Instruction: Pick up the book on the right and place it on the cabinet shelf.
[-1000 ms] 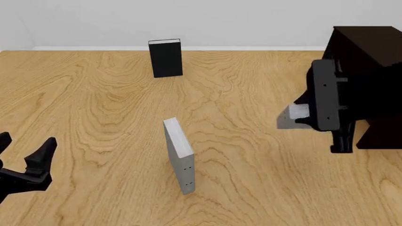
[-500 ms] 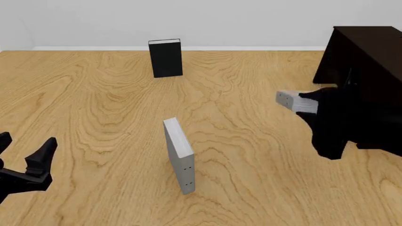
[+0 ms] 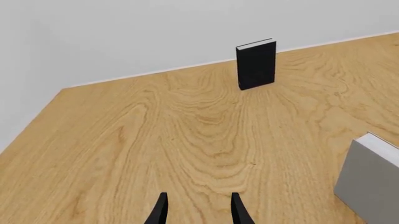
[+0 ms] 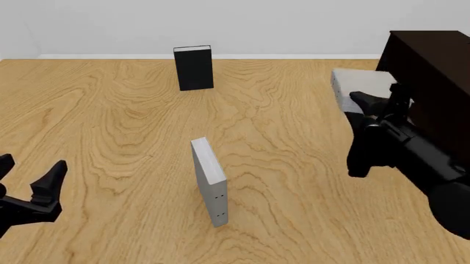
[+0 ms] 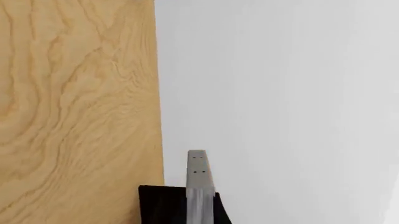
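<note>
- Step in hand, as I read it: carry phase. The grey book [image 4: 360, 88] is off the table [image 4: 132, 143], held up in the air by the right pincer [image 4: 378, 102], just beside the front-left edge of the dark cabinet [image 4: 433, 71].
- Right pincer: clenched on the book. Right wrist view shows the book's narrow side w/ tiny dark dots [image 5: 199, 182] standing betw. the black fingers [image 5: 159, 203], gripped at its lower part.
- Book orientation: front view shows a broad pale face turned toward the camera, roughly level w/ the cabinet's upper part. Shelf recess itself not visible from here; arm hides that area.
- Left pincer [image 4: 29, 184] released, jaws spread, low near the table's near-left; nothing betw. its fingertips in the left wrist view [image 3: 196, 210]. Idle, well apart from the action.
- Other items: slimmer grey book [image 4: 209, 181] upright mid-table, black book [image 4: 193, 67] upright at the far side. Both well apart from the carried one.
- Next move, my guess: swing the book rightward to the cabinet opening, line its thin edge w/ the recess, ease in w/o clipping the cabinet's side, then let go.
- Risk: can't tell the clearance; go slow.
</note>
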Controlling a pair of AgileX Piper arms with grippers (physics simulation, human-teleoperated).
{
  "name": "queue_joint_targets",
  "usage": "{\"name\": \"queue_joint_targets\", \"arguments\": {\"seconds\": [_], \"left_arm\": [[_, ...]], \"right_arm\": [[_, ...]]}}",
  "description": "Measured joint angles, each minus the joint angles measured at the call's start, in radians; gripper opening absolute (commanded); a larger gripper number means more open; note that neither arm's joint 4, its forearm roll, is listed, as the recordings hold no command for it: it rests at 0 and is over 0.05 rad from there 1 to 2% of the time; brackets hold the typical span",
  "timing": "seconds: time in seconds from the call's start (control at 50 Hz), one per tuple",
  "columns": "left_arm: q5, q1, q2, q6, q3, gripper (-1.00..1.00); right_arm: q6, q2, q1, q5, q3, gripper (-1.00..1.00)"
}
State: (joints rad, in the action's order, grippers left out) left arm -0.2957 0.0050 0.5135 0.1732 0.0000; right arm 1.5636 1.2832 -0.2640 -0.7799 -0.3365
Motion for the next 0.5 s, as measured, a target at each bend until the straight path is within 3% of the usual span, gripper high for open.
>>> {"name": "queue_joint_targets", "arguments": {"seconds": [0.24,0.5], "left_arm": [[0.004,-0.003,-0.003,0.001,0.0,1.0],[0.009,-0.005,-0.006,0.003,0.0,1.0]], "right_arm": [[0.056,0.175,0.046,-0.227,0.001,-1.0],[0.06,0.277,0.101,-0.312,-0.022,-1.0]]}}
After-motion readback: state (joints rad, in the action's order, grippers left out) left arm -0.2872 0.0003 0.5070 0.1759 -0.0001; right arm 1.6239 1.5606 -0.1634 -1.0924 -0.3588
